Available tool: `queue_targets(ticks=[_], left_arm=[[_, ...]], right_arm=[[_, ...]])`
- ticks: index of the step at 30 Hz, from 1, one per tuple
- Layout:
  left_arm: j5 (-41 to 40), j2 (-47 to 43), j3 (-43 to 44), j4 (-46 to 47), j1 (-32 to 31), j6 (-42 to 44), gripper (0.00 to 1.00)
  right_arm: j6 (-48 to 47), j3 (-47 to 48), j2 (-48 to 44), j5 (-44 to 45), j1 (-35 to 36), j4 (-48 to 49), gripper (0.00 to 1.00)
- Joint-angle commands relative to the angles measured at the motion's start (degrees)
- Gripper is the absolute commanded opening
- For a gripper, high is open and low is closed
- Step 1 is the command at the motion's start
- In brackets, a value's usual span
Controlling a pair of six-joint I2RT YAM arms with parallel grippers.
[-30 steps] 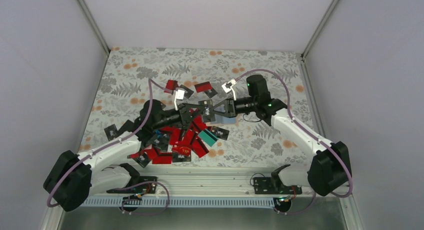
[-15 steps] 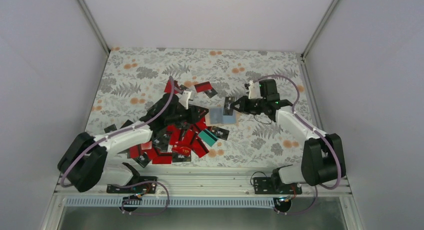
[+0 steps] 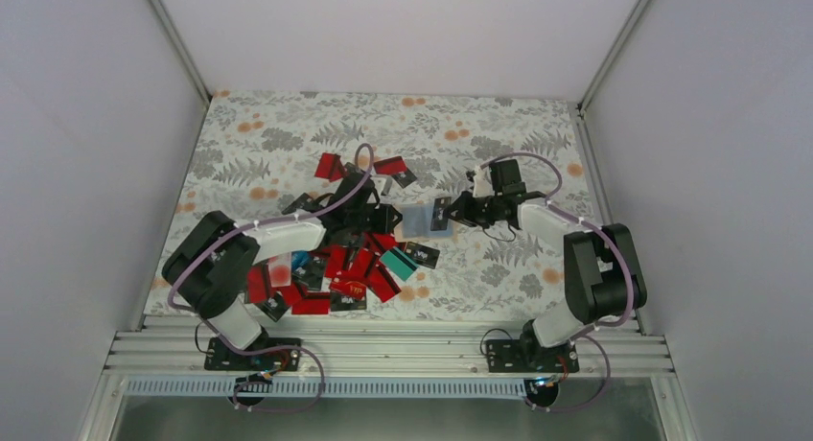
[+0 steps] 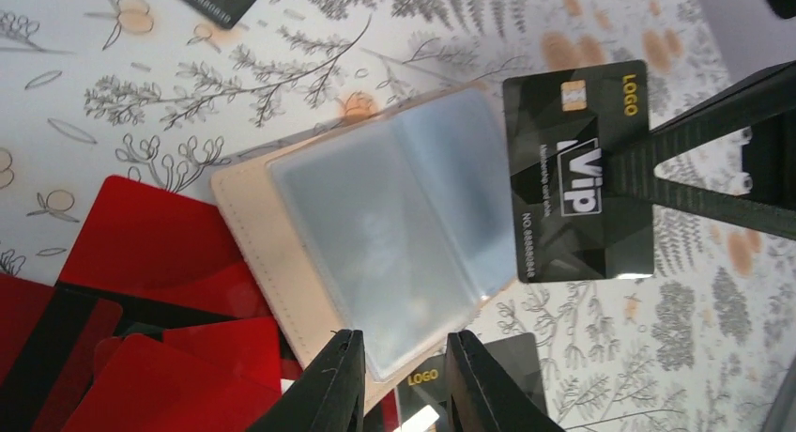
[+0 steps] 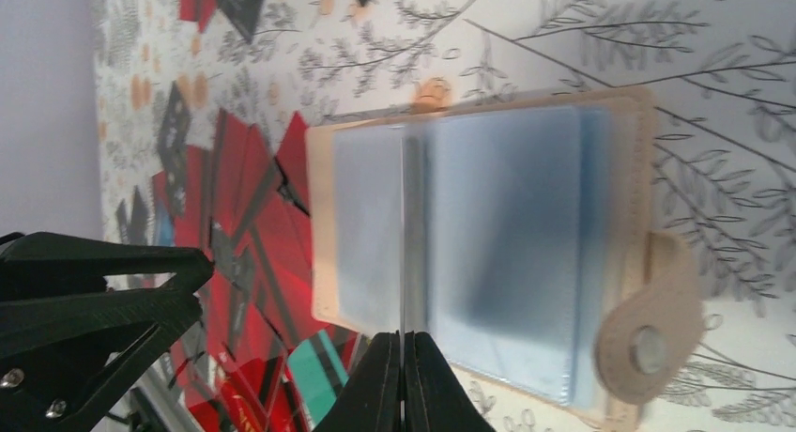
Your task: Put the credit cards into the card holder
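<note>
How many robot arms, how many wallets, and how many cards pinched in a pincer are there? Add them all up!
Robot arms: 2, the left arm and the right arm
Wallets: 1, the card holder, lying open
Cards pinched in a pincer: 1, the black card in the right pincer
Total: 4

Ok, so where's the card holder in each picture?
Top external: the card holder lies near the picture's middle.
Left wrist: centre, lying open with its clear sleeves up.
Right wrist: centre-right, also open.
Shared landmark: the black card pinched by the right gripper. It is at the holder in all three views, and edge-on in the right wrist view.
</note>
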Motion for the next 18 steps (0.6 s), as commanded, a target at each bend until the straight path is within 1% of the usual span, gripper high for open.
queue_targets(ticks=[1,4,8,9,12,15,18], left_arm=[[-1.4,2.5,3.2,-2.3,-1.0,2.1,0.24],[-1.7,4.5,5.4,-3.5,-1.7,3.2,0.24],[0.9,6.2,6.8,-1.8,-2.1,3.7,0.24],[2.1,6.4,6.6,-0.7,-2.2,3.7,0.25],[6.6,6.8,6.2,3.2,-1.6,3.9,0.3],[12.8,8.0,6.5,7.4,-0.5,4.1,0.35],[18.6,9.3,7.3,11.1,0.3,4.4,0.39]], right_arm=[[0.1,0.8,1.1,5.1,-1.0,1.3,0.04],[-0.1,0.7,1.4,6.8,-1.4,0.7,0.04],[-0.7,-0.2,1.4,4.5,-1.6,1.7,0.04],[-0.9,-0.7,1.0,3.2,-1.6,2.6,0.04],[-0.8,-1.4,0.5,0.3,-1.7,4.4,0.04],[-1.4,-1.5,0.3,-1.8,-2.0,4.9,0.04],[-1.5,-2.6,-1.0,-7.3,-2.4,7.5,0.04]])
